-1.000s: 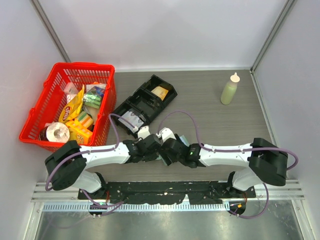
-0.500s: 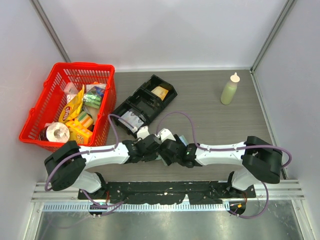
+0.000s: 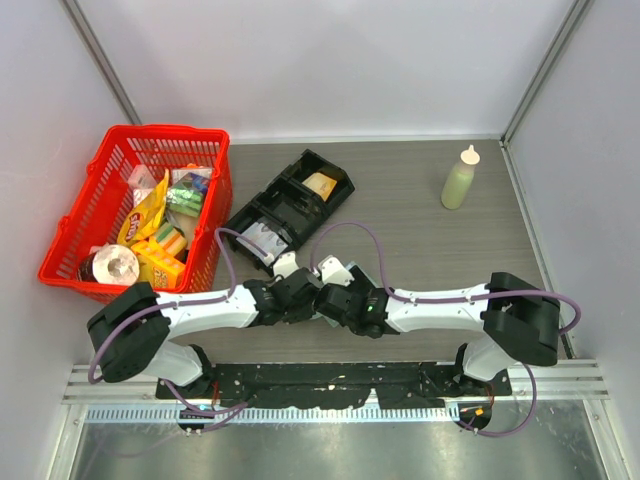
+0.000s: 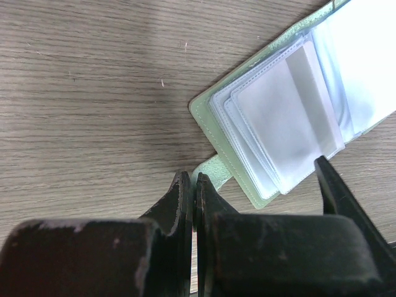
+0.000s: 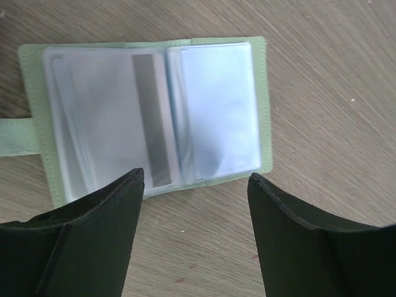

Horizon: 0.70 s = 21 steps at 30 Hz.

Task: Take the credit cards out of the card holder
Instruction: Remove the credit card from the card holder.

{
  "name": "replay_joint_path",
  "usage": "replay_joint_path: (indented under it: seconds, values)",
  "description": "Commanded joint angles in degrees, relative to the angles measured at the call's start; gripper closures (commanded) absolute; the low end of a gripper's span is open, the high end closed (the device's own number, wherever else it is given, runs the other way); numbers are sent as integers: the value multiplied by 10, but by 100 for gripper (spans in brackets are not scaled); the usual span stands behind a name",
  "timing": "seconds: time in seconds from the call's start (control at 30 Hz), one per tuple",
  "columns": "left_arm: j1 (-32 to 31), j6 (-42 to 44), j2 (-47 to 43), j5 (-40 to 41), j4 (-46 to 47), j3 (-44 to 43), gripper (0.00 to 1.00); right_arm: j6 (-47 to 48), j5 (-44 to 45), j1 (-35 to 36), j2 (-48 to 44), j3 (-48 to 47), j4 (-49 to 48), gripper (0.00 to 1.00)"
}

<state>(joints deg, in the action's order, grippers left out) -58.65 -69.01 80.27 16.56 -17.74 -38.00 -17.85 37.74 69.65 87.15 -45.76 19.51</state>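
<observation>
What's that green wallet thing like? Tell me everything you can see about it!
The card holder is pale green with stitched edges, looking like soft leather. It lies opened flat on the wooden table, showing clear plastic sleeves; one holds a card with a grey stripe. The left gripper pinches its little strap tab in shut jaws, while the right gripper hovers open above it.

Nothing readable, honestly. The card holder (image 5: 263,105) sleeves just past the right gripper (image 5: 197,176) looked blank, and the yellow packet (image 3: 145,215), far from the left gripper (image 4: 193,185), had lettering too tiny.
</observation>
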Motion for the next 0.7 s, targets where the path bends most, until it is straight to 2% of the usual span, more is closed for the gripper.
replay_joint_path:
  seconds: [0.0, 0.17, 0.3, 0.67]
  values:
    - [-4, 0, -9, 7, -12, 0, 100, 4, 66, 2, -17, -30, 1, 28]
    - [-3, 2, -10, 8, -16, -1, 100, 25, 32, 3, -26, -29, -20, 28]
    - [-3, -1, -13, 11, -15, 2, 100, 40, -82, 2, -36, -8, -70, 27]
    - [-3, -3, -15, 12, -15, 5, 100, 47, -140, 2, -6, 8, -101, 26]
